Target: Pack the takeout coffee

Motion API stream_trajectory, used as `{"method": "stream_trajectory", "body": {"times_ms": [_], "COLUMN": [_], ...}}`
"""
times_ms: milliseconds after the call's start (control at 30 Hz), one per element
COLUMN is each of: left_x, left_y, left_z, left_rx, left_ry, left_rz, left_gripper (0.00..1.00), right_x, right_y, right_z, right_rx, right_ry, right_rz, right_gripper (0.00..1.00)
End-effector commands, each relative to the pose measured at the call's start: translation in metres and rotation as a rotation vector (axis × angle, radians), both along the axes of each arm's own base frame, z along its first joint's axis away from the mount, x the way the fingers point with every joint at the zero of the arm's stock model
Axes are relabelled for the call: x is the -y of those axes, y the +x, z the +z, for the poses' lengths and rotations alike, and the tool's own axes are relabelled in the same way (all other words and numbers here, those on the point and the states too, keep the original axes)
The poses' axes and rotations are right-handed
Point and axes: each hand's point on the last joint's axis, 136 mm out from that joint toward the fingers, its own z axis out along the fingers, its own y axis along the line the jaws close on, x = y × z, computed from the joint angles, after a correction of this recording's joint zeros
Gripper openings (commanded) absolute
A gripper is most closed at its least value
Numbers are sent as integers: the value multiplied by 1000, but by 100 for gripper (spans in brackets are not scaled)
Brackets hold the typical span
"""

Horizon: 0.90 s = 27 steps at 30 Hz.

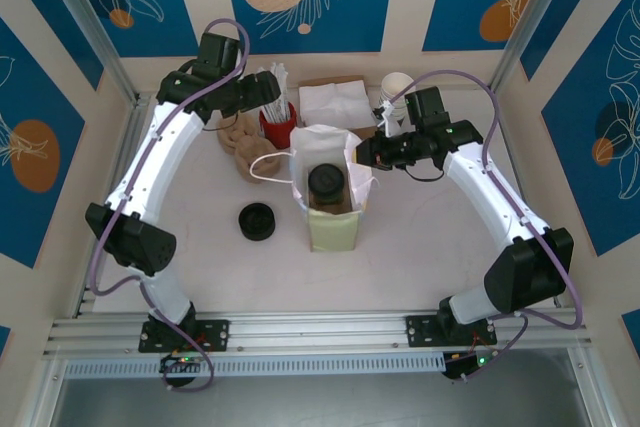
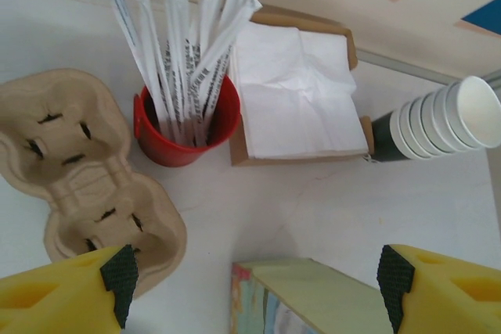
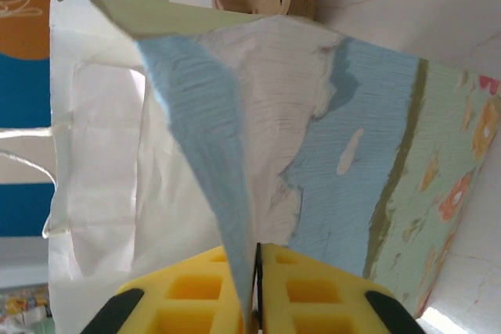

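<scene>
The takeout coffee stands inside the open paper bag at mid-table; I see its round black lid from above. My right gripper is at the bag's right rim. In the right wrist view its yellow fingers are shut on a fold of the bag's blue-printed side wall. My left gripper hovers behind the bag, over the red cup. It is open in the left wrist view, with nothing between its pads, and the bag's pale green top edge lies below.
A red cup of wrapped straws stands beside stacked cardboard cup carriers at back left. A napkin holder and stacked white cups sit behind the bag. A loose black lid lies left of the bag.
</scene>
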Motion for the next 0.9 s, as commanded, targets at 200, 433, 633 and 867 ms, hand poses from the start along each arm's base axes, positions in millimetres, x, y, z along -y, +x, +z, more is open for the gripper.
{"method": "stream_trajectory", "body": {"times_ms": [200,433,633,867], "left_x": [-14,-27,-37,-47], "left_y": [32,30,23,28], "left_z": [-5,2,-4,-5], "left_rx": [144,259,292,321], "left_ry": [107,194,231,180], "left_rz": [10,3,13,61], "left_gripper": [84,89,91,88], "right_x": [2,9,16,34], "right_y": [16,36,43,42], "right_z": [-14,-2,39,88], "right_rx": [26,118,267,316], "right_ry": [-24,-68,-75,-35], "right_rz": [-72,-102,-107,-223], "right_gripper": [35,53,69,69]}}
